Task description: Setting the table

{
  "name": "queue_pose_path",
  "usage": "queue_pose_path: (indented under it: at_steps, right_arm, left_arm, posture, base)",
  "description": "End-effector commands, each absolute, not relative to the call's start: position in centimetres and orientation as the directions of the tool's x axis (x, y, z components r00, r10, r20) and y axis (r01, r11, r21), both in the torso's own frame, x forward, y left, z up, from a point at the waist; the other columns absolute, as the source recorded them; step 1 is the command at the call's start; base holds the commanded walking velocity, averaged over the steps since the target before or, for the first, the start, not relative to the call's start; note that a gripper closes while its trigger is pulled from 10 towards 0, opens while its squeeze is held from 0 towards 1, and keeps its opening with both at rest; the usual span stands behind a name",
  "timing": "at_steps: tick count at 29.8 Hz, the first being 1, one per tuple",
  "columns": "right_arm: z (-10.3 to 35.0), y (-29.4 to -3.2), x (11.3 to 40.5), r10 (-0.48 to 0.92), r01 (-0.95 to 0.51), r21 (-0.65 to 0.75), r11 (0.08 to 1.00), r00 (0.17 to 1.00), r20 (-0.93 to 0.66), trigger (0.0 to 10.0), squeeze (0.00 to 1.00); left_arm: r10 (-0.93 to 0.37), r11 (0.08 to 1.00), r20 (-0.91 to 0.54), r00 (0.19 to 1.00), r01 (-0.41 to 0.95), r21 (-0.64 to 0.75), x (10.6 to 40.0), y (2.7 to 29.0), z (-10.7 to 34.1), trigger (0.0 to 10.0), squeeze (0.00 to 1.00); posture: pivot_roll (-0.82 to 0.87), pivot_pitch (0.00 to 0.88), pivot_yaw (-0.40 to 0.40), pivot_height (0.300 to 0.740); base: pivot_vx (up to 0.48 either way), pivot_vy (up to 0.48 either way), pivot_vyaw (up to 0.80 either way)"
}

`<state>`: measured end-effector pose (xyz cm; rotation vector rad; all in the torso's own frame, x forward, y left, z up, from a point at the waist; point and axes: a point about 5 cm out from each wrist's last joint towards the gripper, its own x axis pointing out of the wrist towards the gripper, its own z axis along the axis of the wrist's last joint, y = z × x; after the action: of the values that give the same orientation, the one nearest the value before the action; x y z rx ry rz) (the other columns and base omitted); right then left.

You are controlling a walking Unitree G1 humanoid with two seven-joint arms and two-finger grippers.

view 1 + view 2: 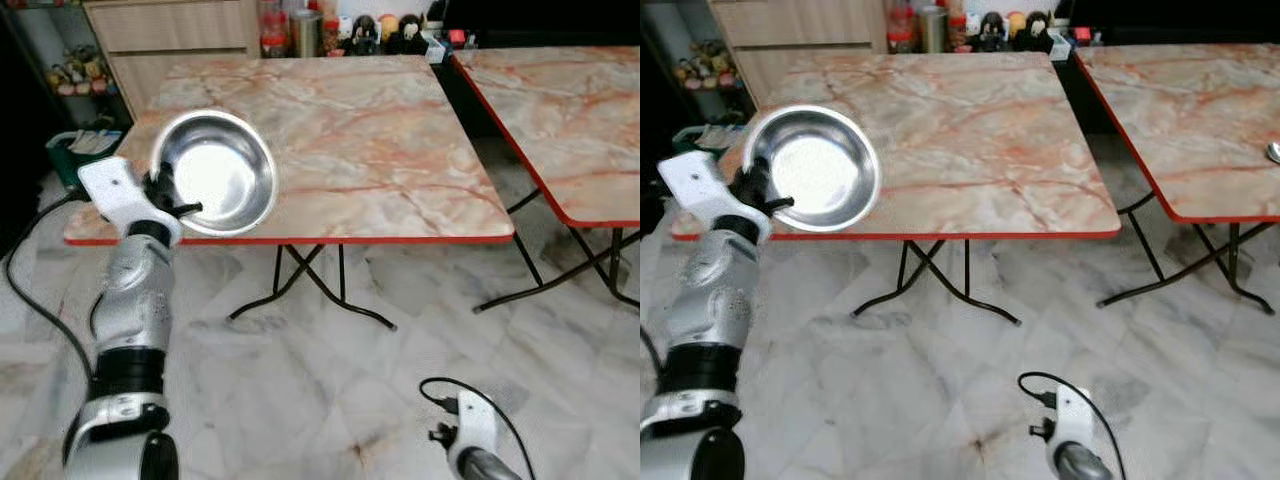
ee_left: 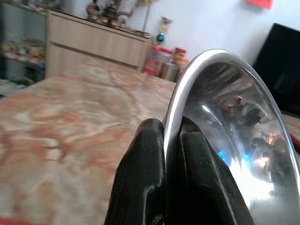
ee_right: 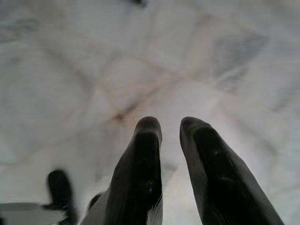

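Left gripper [image 2: 171,154]: closed on the rim of the steel bowl [image 1: 218,172], pinched from the left edge so the bowl is carried tilted, its hollow facing the head camera
Bowl position: held above the near left corner of the marble table [image 1: 380,140], apparently for setting down
Right gripper [image 3: 171,154]: hung idle over the floor [image 1: 330,380], fingers slightly parted, nothing held

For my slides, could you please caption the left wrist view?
Left gripper pinching a steel bowl's rim above the marble-patterned table.
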<state>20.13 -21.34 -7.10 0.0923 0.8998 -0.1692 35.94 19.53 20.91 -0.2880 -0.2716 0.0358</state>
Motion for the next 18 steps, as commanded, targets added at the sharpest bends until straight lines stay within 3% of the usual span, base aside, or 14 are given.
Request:
queue_pose_path:
  at_steps: [1,18]
  right_arm:
    - [-7.10,-20.66,20.38,-0.095,0.185,0.027,0.982,0.615,-0.783,10.0,0.00]
    - [-7.11,-20.70,20.37,-0.096,0.177,0.017,0.984,0.610,-0.786,10.0,0.00]
  left_arm:
    - [0.100,0.959,0.296,0.950,-0.013,-0.282,35.77,20.59,21.98,10.0,0.00]
    - [0.092,0.959,0.292,0.952,-0.005,-0.283,35.77,20.51,21.83,10.0,0.00]
  posture:
    - [0.04,0.088,-0.019,0.736]
    - [0.04,0.088,-0.021,0.736]
  base:
    - [0.330,0.000,0.00]
    - [0.331,0.000,0.00]
